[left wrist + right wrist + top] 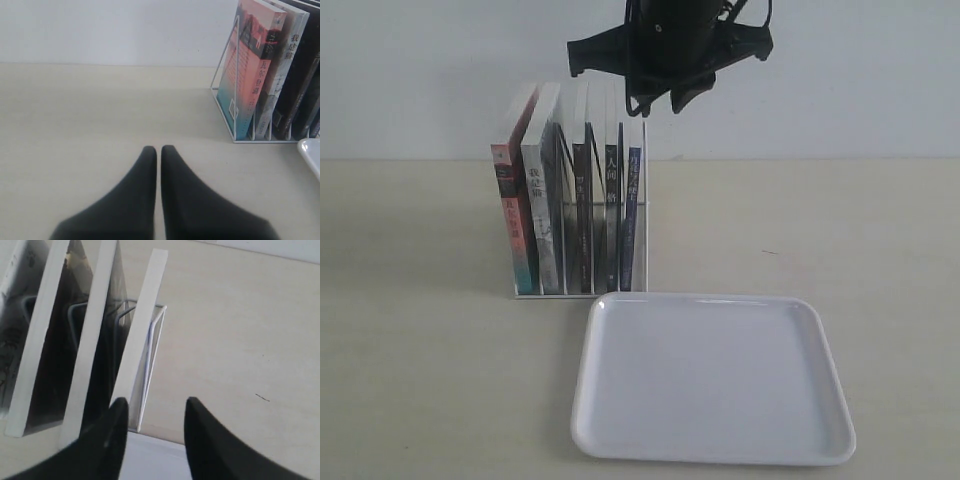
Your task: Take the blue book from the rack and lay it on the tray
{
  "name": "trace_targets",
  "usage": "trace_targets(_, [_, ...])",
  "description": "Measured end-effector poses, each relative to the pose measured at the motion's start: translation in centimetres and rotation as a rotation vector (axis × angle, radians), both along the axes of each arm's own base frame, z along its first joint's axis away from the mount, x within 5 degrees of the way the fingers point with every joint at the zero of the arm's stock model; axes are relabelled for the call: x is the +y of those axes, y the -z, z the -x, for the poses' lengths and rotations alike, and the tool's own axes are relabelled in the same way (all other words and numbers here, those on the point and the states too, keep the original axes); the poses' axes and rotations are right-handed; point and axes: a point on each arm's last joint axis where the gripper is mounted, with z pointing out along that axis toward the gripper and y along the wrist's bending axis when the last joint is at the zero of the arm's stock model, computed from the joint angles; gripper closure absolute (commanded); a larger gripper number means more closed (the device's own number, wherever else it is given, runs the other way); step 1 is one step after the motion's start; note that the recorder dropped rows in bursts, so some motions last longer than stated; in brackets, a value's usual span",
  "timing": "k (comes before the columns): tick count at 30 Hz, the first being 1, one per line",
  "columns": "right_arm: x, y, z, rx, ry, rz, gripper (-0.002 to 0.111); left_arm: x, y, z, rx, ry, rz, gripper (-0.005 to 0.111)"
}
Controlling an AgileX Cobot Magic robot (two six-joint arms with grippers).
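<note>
Blue book, thin paperback with narrow dark spine, stands in the white wire rack (end slot) beside the glossy white plastic tray; my right pincer hovers above, spread open, empty.

Left jaws together, right jaws apart.

1. In the exterior view, the rack and the tray are faced from the front, slightly above.
2. In the left wrist view, the rack is seen from low over the table.
3. In the right wrist view, the rack is looked down on closely.
</note>
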Motion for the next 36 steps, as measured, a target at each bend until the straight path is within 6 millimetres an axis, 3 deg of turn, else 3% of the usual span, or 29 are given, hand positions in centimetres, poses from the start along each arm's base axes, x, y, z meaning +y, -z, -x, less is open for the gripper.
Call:
trace_targets(16, [0.6, 0.1, -0.5, -0.045, -0.001, -0.056, 0.061, 0.0, 0.0, 0.0, 0.0, 0.0, 0.0, 0.103])
trace_targets(28, [1.8, 4.1, -1.7, 0.04, -0.001, -0.03, 0.062, 0.0, 0.0, 0.0, 0.0, 0.0, 0.0, 0.103])
trace_targets(30, [2.0, 4.8, -1.8, 0.058, -0.001, -0.031, 0.07, 0.0, 0.0, 0.0, 0.0, 0.0, 0.0, 0.103])
trace_targets(34, [2.2, 5.2, -1.8, 0.074, 0.013, -0.038, 0.105, 0.0, 0.0, 0.0, 0.0, 0.0, 0.0, 0.103])
trace_targets(36, [2.2, 5.2, -1.8, 0.075, 0.02, -0.043, 0.108, 0.0, 0.0, 0.0, 0.0, 0.0, 0.0, 0.103])
